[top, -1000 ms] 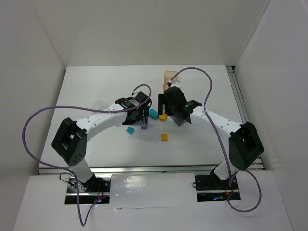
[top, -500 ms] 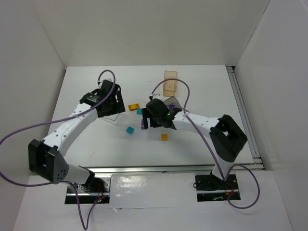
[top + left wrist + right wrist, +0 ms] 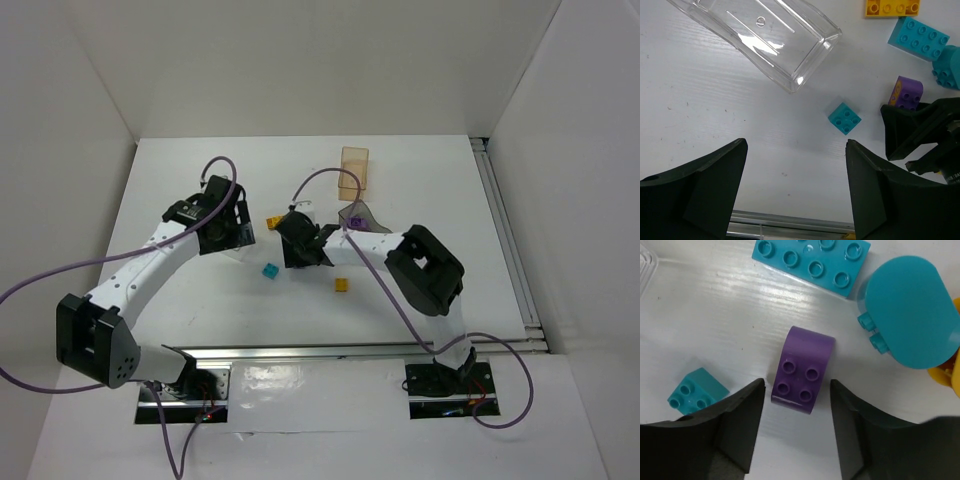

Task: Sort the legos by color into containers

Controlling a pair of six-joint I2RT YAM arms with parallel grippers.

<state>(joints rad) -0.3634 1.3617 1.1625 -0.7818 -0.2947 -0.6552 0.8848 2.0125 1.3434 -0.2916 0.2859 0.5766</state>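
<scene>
A purple lego (image 3: 802,370) lies studs-up on the table between the fingers of my right gripper (image 3: 796,390), which is open with a gap on each side of the brick. A long teal lego (image 3: 812,260), a teal oval lego (image 3: 910,317) and a small teal lego (image 3: 697,392) lie around it. My left gripper (image 3: 795,190) hangs open above bare table, near the clear container (image 3: 760,40). In the top view my right gripper (image 3: 300,248) covers the purple lego. The orange container (image 3: 355,165) and the dark grey container (image 3: 358,215) stand at the back.
One yellow lego (image 3: 342,284) lies alone toward the near edge, and another (image 3: 273,221) sits between the two grippers. The right gripper (image 3: 925,130) shows at the right of the left wrist view. A metal rail (image 3: 300,352) runs along the table's near edge.
My right gripper has moved left and down over the purple lego, and its jaws have narrowed around it. My left arm swung left to the clear container, then stayed still.
</scene>
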